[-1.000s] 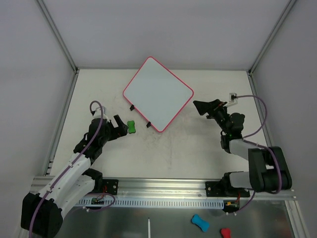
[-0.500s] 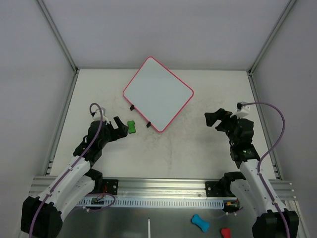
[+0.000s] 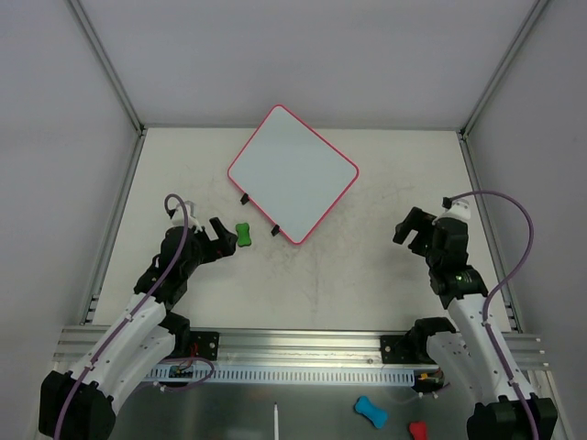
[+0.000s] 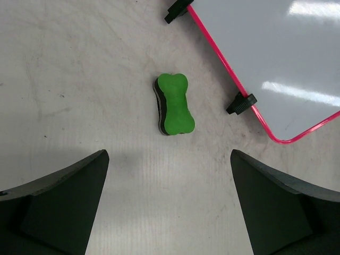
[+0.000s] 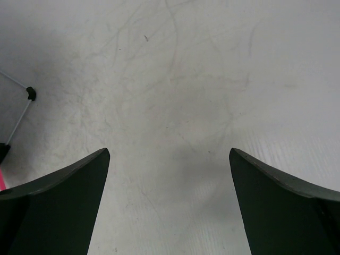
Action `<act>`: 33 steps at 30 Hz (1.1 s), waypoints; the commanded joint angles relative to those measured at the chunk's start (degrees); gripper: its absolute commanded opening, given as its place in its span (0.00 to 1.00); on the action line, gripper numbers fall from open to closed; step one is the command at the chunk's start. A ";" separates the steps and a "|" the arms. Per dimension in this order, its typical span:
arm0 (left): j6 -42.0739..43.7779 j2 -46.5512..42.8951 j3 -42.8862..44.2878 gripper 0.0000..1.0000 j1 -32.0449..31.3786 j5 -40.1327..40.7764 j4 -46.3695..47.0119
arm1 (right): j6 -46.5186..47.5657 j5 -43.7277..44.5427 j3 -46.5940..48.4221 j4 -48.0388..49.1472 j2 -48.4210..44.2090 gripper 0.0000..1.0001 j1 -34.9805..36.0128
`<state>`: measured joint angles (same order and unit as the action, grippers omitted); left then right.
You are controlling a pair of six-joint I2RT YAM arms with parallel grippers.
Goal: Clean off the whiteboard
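Note:
The whiteboard (image 3: 292, 174) is propped up at a slant at the table's far middle, turned like a diamond, with a pink-red frame and two small black feet on its near-left edge. Its surface looks plain white. In the left wrist view the whiteboard (image 4: 276, 58) fills the upper right. A green bone-shaped eraser (image 3: 243, 235) lies on the table just off that edge, and the eraser (image 4: 175, 103) sits ahead of my left gripper (image 4: 169, 159), untouched. The left gripper (image 3: 218, 236) is open and empty. My right gripper (image 3: 413, 229) is open over bare table, right of the board, and the right gripper (image 5: 169, 154) holds nothing.
White enclosure walls surround the table on three sides. An aluminium rail (image 3: 293, 344) with the arm bases runs along the near edge. Past it lie a blue eraser (image 3: 370, 411) and a red eraser (image 3: 417, 429).
The right arm has swung back from near the board's right corner toward the right side of the table. The left arm has barely shifted. Both grippers stayed open.

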<state>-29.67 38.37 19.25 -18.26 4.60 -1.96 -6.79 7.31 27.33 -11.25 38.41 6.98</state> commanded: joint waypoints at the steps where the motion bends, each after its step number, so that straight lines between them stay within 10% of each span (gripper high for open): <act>1: 1.11 -0.23 -0.09 0.99 0.60 -0.91 1.69 | -0.69 7.10 4.84 -5.19 0.52 0.99 -0.13; 33: 1.81 0.57 -0.79 0.99 0.51 -4.25 5.65 | -0.34 2.62 -5.62 9.14 -0.97 0.99 -0.22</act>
<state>-29.12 40.27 18.81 -18.26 1.21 1.39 -7.44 9.93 21.67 -5.61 36.86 6.98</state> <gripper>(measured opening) 0.990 0.989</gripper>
